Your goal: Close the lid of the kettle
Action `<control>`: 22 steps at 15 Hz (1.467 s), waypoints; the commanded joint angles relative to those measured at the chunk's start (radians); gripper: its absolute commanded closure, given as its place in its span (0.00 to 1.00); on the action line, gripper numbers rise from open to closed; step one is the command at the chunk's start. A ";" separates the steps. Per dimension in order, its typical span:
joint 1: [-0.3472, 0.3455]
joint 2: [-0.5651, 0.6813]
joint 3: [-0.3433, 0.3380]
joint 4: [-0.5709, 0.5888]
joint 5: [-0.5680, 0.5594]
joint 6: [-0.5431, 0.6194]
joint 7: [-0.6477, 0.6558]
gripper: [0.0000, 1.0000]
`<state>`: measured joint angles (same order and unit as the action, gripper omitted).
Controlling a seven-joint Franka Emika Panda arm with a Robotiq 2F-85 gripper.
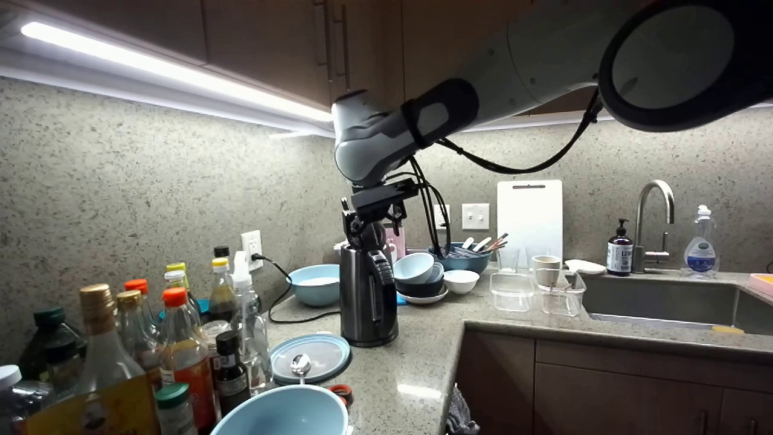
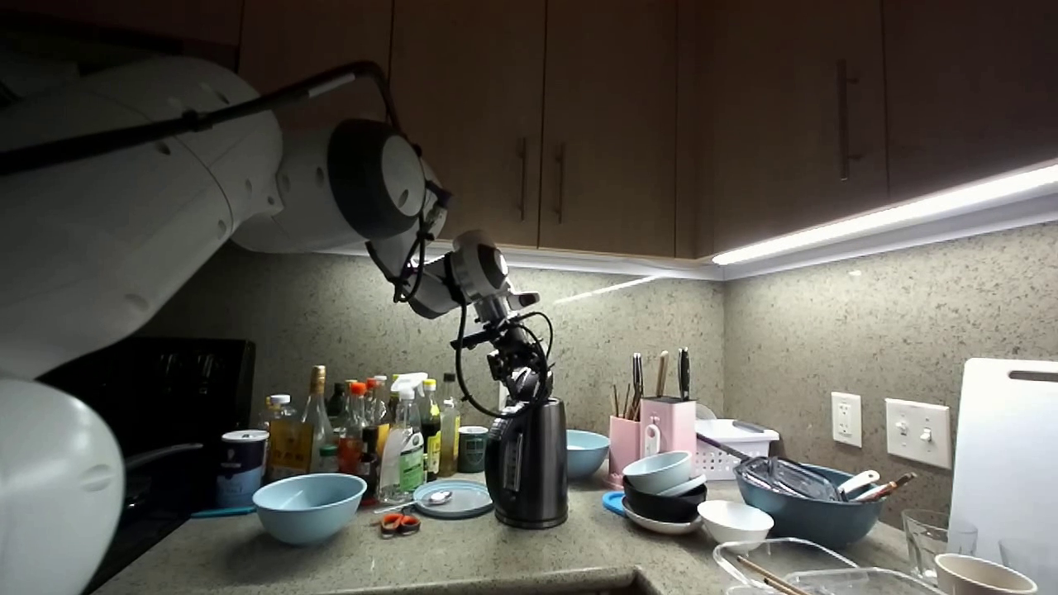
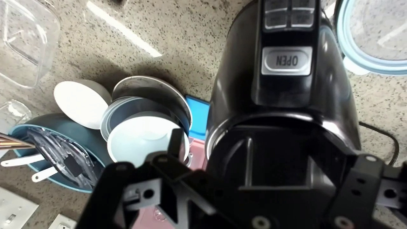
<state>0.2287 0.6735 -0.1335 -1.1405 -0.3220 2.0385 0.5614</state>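
Where the arm [image 1: 531,57] spans an exterior view from two o'clock, it slopes down toward eight and is bent at the wrist [image 1: 365,151] so that the gripper [image 1: 373,226] points roughly to six, right over the kettle [image 1: 362,296]. In an exterior view its thick white links [image 2: 149,173] fill the space between eight and ten o'clock, with a black-ringed joint [image 2: 364,182] beyond them. A black cable [image 1: 513,170] sags beneath the arm.

The kettle stands upright on the counter [image 1: 416,362]; in the wrist view its handle [image 3: 284,86] lies at twelve o'clock, stacked bowls [image 3: 143,140] at nine, a blue-rimmed disc [image 3: 375,35] at two. On the kettle's six o'clock side there, the lid [image 3: 276,156] stands raised. The gripper is spread, its fingers [image 3: 175,143] apart at about nine and three o'clock of the lid; whether either touches it, I cannot tell.
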 commanded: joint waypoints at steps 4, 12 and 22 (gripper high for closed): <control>0.004 0.034 -0.026 0.108 0.003 -0.015 0.106 0.00; -0.019 0.093 -0.063 0.196 0.008 -0.065 0.177 0.00; -0.044 0.232 -0.022 0.365 0.040 -0.187 0.082 0.00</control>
<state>0.1953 0.8652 -0.1900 -0.8402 -0.3200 1.9067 0.7004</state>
